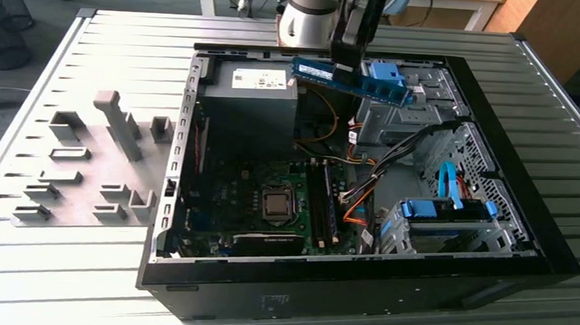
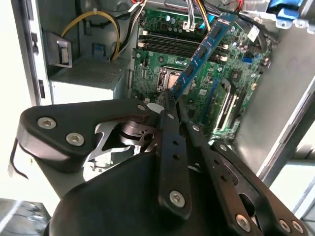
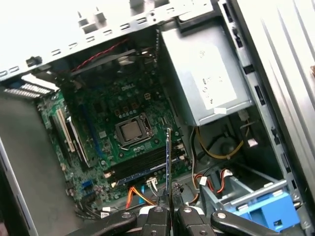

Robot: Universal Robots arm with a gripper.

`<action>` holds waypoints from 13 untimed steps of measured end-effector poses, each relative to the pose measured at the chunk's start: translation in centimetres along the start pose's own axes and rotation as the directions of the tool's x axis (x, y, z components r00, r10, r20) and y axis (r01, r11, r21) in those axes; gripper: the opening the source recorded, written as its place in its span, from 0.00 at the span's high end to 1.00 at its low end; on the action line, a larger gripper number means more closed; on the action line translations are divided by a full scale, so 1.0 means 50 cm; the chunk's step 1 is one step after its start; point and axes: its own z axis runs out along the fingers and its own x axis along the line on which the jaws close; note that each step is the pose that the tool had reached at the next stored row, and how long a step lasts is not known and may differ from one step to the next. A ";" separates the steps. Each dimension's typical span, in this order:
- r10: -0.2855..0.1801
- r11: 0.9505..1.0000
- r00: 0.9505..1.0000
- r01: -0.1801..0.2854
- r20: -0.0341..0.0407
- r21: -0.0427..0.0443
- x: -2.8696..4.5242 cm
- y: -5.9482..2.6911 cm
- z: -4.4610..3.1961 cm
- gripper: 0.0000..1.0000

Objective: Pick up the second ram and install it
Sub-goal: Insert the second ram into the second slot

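Above the open computer case point(image 1: 524, 242), gripper point(image 1: 343, 67) clamped on the second ram point(image 1: 359, 80), stick held level in mid-air over the gap beside the power supply point(image 1: 249, 93). Well clear of the motherboard point(image 2: 197, 64) and its memory slots point(image 3: 142, 167) below.

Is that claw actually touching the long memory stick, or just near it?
Touching. In the second wrist view, the gripper fingers close on the middle of the second ram; the exterior view shows it held above the open computer case.
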 end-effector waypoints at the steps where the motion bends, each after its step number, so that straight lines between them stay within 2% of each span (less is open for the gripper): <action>1: 0.017 1.000 1.000 -0.017 0.000 0.001 0.000 0.000 0.001 0.86; 6: 0.077 0.997 0.997 -0.077 0.002 0.003 0.000 0.000 0.003 0.86; 13: 0.095 0.995 0.995 -0.095 0.002 0.003 0.000 0.000 0.005 0.86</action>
